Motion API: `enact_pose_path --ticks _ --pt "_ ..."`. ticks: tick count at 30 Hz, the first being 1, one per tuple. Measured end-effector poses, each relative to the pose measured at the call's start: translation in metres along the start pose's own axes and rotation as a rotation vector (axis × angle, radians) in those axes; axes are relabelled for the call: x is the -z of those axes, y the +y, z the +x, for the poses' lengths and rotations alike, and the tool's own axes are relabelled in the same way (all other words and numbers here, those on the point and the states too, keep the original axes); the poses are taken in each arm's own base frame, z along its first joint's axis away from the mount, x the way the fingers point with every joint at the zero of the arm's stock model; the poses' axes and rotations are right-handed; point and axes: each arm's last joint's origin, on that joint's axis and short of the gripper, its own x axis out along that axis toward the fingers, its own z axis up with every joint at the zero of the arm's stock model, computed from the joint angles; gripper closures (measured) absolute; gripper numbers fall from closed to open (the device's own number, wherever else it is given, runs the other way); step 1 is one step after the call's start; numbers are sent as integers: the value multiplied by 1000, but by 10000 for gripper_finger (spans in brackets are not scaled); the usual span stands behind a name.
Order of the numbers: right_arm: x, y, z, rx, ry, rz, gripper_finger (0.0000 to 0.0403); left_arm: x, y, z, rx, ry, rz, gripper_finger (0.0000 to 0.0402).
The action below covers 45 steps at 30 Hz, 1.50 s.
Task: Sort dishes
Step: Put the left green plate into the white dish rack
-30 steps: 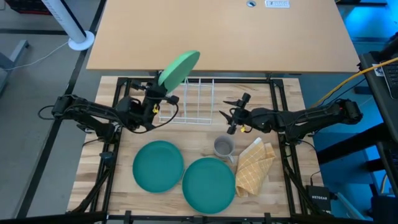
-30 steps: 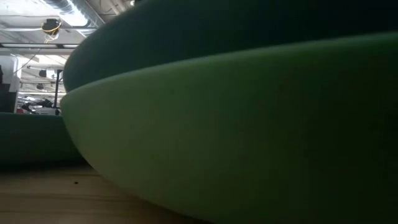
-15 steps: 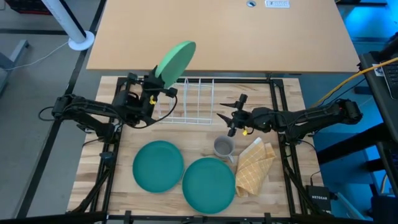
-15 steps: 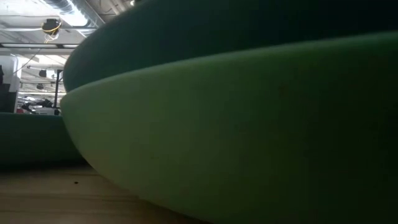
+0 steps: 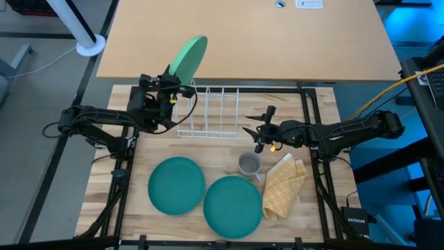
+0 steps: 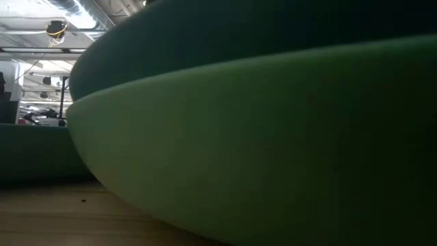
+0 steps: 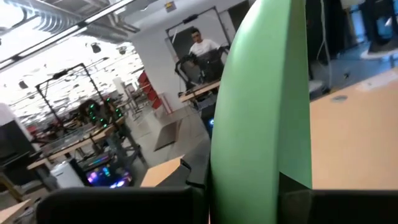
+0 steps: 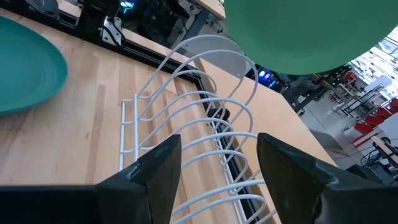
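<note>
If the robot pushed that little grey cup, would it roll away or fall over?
Probably neither. The grey cup stands upright on the wooden table, so a low push would likely slide it. It looks small and likely light, so a high push might tip it. The tan cloth lies close beside it and might stop it that way.

**A:** low view is basically useless, one teal plate [image 6: 273,157] fills it and runs off the edges. Can't see either arm there.

**B:** yeah. And the left wrist view only gets the light green plate [image 7: 261,106] edge-on, top cut off, fingers [image 7: 112,205] cropped along the frame's edge. Person [image 7: 202,43] behind is tiny.
</note>
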Motion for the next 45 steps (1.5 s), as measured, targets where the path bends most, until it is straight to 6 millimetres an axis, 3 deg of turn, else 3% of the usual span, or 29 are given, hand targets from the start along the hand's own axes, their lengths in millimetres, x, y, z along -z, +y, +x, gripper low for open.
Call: enact_pose_path --ticks 4,24,30,37,45 --pt "0 0 0 0 0 0 188 7 -7 -1 -32 75 56 369" --pt "3 2 0 -16 32 -17 188 42 -45 -38 73 33 36 366" --pt "10 5 -1 -48 92 -52 188 54 -58 -47 103 18 83 347" --pt "20 11 -3 -177 155 -105 188 67 -74 -52 109 12 140 346" --pt "21 12 -3 -190 161 -109 188 82 -94 -54 127 7 194 345"
